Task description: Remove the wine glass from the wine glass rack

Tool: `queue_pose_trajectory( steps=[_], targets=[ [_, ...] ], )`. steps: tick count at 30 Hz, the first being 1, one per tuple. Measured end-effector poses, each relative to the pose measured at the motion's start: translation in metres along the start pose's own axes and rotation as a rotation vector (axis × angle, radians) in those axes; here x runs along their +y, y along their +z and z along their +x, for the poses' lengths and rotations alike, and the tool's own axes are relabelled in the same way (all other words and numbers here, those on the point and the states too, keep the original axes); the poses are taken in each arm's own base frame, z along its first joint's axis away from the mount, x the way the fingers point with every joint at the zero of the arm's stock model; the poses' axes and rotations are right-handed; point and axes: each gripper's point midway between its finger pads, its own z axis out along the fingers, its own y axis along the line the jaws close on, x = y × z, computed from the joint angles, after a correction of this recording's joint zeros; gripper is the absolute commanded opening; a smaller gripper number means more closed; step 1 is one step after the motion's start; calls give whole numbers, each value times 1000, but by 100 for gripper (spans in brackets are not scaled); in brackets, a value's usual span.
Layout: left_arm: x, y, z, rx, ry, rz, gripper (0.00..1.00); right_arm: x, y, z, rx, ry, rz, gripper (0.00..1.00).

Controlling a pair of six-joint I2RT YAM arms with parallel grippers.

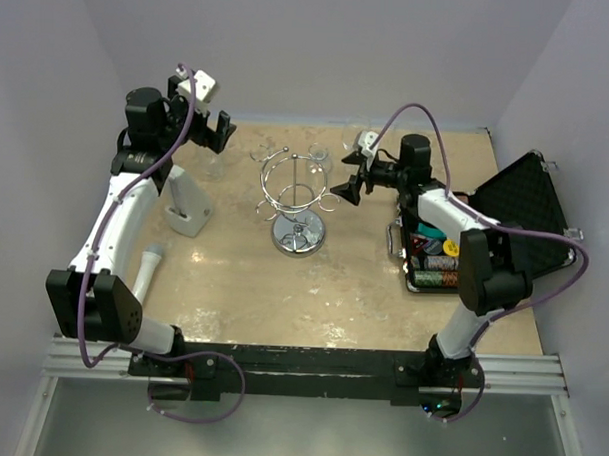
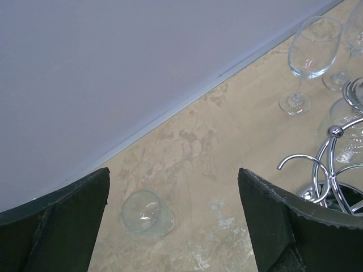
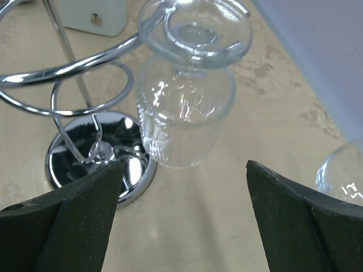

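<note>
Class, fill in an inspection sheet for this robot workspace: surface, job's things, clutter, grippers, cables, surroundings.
Surface: beige stone-patterned table, mottled.
Job's things: chrome rack upright mid-table; ribbed wine glass hanging upside down from a hook.
Clutter: open black case of chips, white stand, loose glasses.
Grippers: left gripper open, empty; right gripper open, facing the hung glass, not touching.
Cables: purple cables looped along both arms.
Surroundings: pale walls.

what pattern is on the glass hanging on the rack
The wine glass is clear with fine vertical ribs; right wrist view shows it best.
</note>
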Motion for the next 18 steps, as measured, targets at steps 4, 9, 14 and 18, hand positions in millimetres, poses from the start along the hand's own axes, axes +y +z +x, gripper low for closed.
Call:
queue_pose_trajectory(
  steps=[4,9,14,18],
  targets=[
    [3,3,-4,-4,9,-4,99,-10,16,-4,-43,5,7,94],
    [6,6,-8,-11,20,-5,99,-17,29,-4,-70,23,4,98],
    [7,8,-6,-6,28,-4,99,-13,39,-9,-91,20,-21,98],
    [7,8,-6,-6,35,-3,99,-7,45,-15,-103,10,-40,98]
  ],
)
